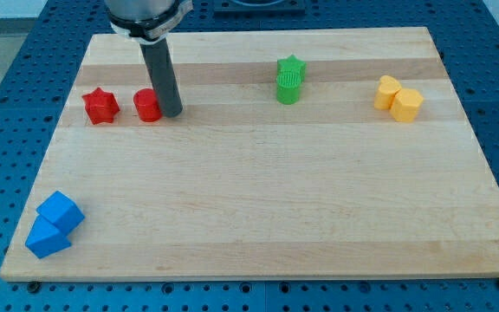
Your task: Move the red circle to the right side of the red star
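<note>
My tip point(172, 113) ends a straight dark-grey rod.

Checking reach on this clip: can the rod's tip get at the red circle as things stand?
Probably yes. My tip already sits against the red circle on its side toward the view's right, with nothing between them. The red star lies just beyond the circle, toward the view's left.
</note>
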